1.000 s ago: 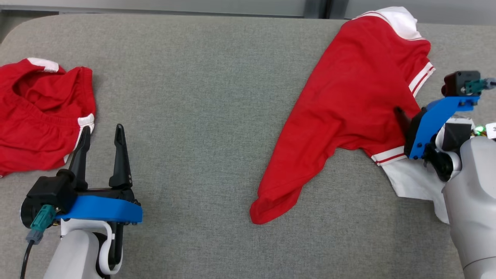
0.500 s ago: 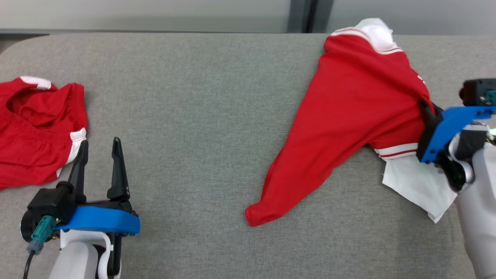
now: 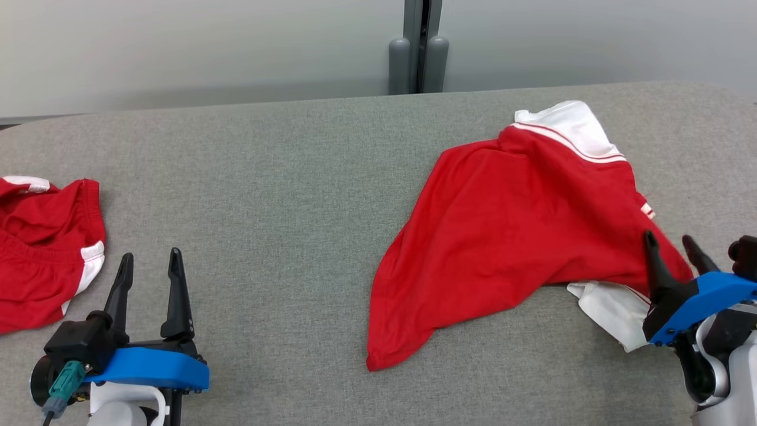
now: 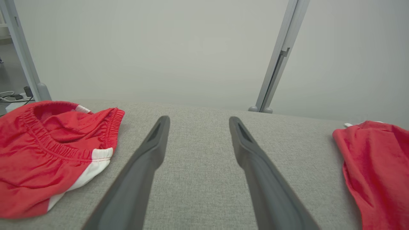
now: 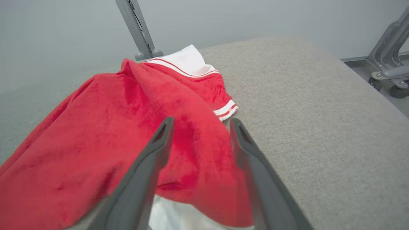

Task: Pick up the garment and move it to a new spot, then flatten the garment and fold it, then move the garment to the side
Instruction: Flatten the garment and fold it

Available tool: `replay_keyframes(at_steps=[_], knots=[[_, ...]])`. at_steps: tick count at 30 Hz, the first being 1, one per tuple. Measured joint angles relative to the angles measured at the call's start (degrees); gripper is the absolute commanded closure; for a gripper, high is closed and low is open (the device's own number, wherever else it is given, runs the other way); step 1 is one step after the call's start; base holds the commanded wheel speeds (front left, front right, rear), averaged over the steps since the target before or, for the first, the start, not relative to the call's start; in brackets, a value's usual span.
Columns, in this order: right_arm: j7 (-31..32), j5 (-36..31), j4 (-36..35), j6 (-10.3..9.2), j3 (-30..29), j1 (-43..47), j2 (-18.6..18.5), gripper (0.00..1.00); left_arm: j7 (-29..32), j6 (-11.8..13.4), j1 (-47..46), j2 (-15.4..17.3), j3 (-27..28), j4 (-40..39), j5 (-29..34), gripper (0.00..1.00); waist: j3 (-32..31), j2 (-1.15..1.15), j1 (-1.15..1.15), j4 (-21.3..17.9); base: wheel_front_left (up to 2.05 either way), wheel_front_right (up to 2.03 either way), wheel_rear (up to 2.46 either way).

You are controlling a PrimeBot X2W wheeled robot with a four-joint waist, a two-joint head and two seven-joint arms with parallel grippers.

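At the far left of the grey padded table (image 3: 284,195), a pair of red shorts (image 3: 41,248) with white side panels is lying bunched up. Just to their right, the left gripper (image 3: 151,255) is hanging above bare cloth, its two dark fingers standing wide apart with nothing between them. Past the middle of the table, behind its far edge, a grey post (image 3: 417,53) is rising against the wall. On the right half, the red garment (image 3: 508,236) with white striped trim is lying crumpled, a white part poking out from under its near edge. The right gripper (image 3: 669,238) is sitting at the garment's right edge, fingers spread, red fabric showing between them but not pinched.
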Motion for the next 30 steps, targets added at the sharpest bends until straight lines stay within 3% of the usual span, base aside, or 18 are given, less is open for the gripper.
replay_keyframes(at_steps=[14,30], knots=[[-22.23,-9.69,-12.27,0.0,5.36,10.07,2.72,0.0,0.0,-0.2,1.94,-0.64,-0.89,1.01,-0.25,0.0,-3.96,0.0,0.0,0.84,0.0,0.0,0.0],[-21.41,-8.53,-15.77,0.0,7.42,15.44,3.54,0.0,0.02,-0.53,3.51,-1.69,-2.01,1.76,0.42,0.0,-4.78,0.0,0.0,0.09,0.0,0.0,0.0]])
